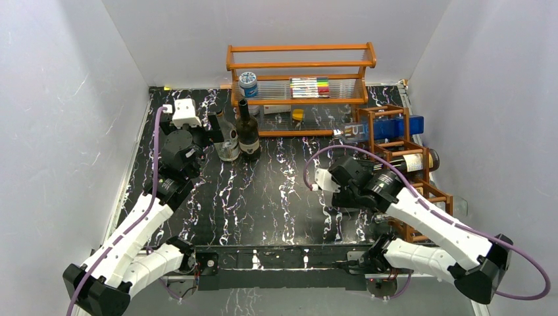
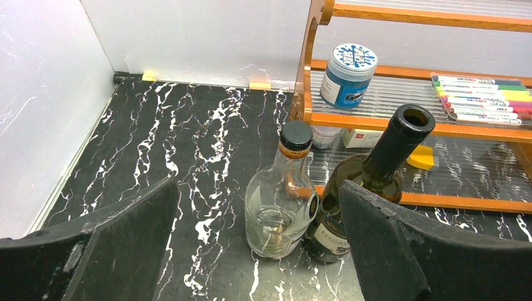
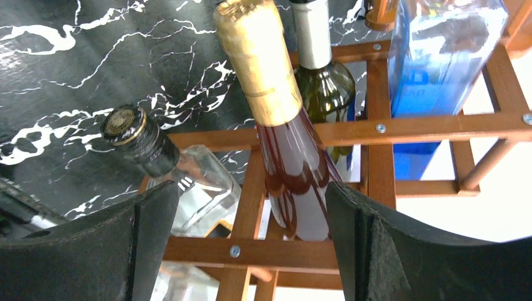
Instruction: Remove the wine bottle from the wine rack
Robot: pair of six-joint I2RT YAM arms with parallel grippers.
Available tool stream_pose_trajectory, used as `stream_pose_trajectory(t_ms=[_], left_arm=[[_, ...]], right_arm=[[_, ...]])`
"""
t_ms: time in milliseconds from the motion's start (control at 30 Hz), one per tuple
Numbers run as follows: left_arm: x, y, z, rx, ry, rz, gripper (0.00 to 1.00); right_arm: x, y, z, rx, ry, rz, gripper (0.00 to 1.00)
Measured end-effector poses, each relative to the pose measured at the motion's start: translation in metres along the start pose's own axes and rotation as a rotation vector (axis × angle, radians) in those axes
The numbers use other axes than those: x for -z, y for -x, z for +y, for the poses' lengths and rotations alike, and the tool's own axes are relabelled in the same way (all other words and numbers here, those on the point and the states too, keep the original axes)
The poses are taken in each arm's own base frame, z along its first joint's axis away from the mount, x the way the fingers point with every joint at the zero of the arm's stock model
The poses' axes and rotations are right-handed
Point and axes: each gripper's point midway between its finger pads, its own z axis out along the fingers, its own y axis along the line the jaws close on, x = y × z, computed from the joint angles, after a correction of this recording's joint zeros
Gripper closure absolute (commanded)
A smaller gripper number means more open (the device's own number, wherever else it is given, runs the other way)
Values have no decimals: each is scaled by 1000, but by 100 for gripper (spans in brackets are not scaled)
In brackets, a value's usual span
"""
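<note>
The reddish-brown wine rack [image 1: 395, 141] stands at the table's right, with its bars close up in the right wrist view [image 3: 376, 132]. A wine bottle [image 3: 282, 138] with a gold foil neck and a white label lies in one cell, neck pointing out; in the top view [image 1: 411, 161] its neck end is hidden under the arm. My right gripper [image 3: 248, 204] is open, its fingers still short of this bottle's body and a rack bar, touching neither. In the top view the right gripper [image 1: 368, 196] is at the rack's front. My left gripper [image 2: 260, 188] is open and empty at the back left [image 1: 215, 133].
The rack also holds a green bottle with a silver neck [image 3: 320, 75], a blue square bottle [image 3: 439, 56] and a clear bottle with a black cap [image 3: 157, 150]. A clear bottle [image 2: 279, 200] and a dark bottle [image 2: 370, 175] stand before the orange shelf [image 1: 299, 66].
</note>
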Motion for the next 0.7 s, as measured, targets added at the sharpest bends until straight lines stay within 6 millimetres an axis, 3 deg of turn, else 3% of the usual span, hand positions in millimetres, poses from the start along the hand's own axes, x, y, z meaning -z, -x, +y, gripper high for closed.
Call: stream_pose_trajectory(t_ms=[100, 233, 367, 700], left_arm=[[1, 1, 0, 1, 0, -2, 2], [1, 1, 0, 2, 0, -3, 2], [1, 1, 1, 2, 0, -4, 2], [6, 9, 4, 14, 1, -25, 2]], right_arm=[[-16, 2, 0, 66, -11, 26, 2], [-32, 9, -8, 132, -60, 40, 12], [-45, 17, -17, 154, -90, 43, 13], [-73, 10, -26, 204, -106, 109, 20]])
